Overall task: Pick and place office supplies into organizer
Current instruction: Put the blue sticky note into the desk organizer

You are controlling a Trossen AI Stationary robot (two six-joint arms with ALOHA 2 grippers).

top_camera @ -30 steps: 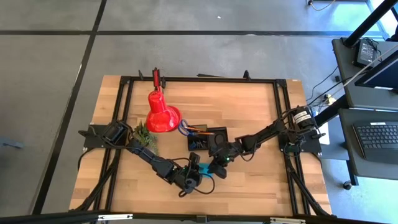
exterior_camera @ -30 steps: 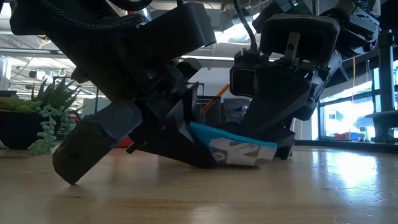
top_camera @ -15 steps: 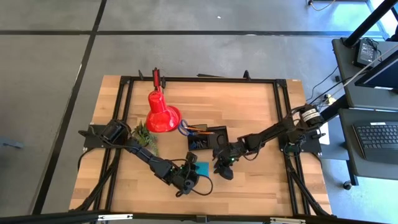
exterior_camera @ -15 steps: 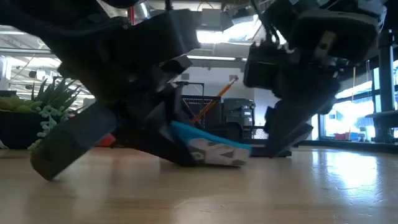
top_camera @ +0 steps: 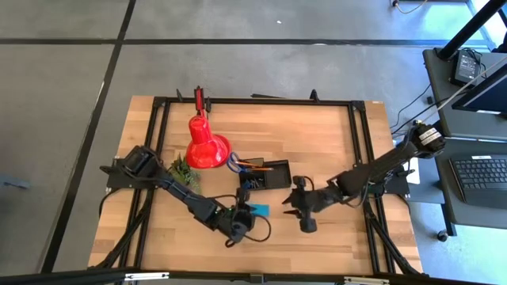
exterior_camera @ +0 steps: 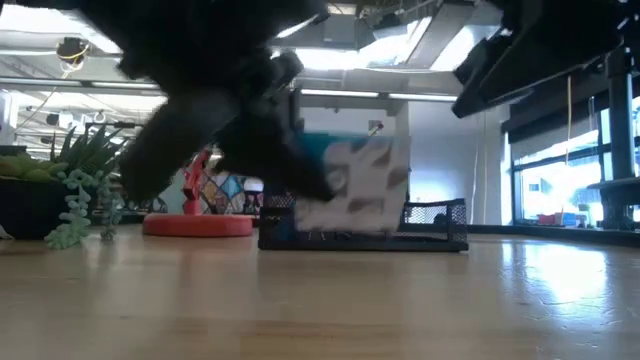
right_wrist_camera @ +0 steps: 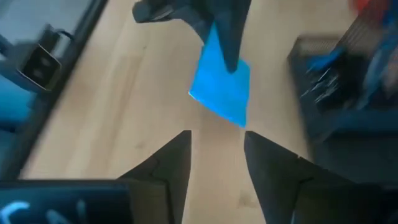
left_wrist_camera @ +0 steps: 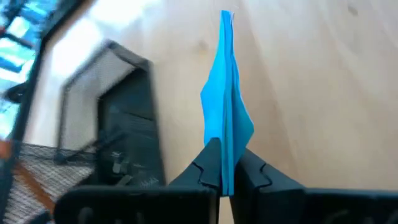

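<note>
1. Left wrist view: the left tool is clenched on one blue note pad, lifted edge-on off the table, with the organizer just beside it.
2. One right tool hangs released, facing the pad.
3. The pad is not yet placed; pencils and scissors already sit in the organizer, too small to count.

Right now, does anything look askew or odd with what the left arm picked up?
Yes. The left gripper is shut on one edge of the blue note pad, and its sheets fan and bow instead of lying flat. It hangs off the table beside the organizer.
</note>
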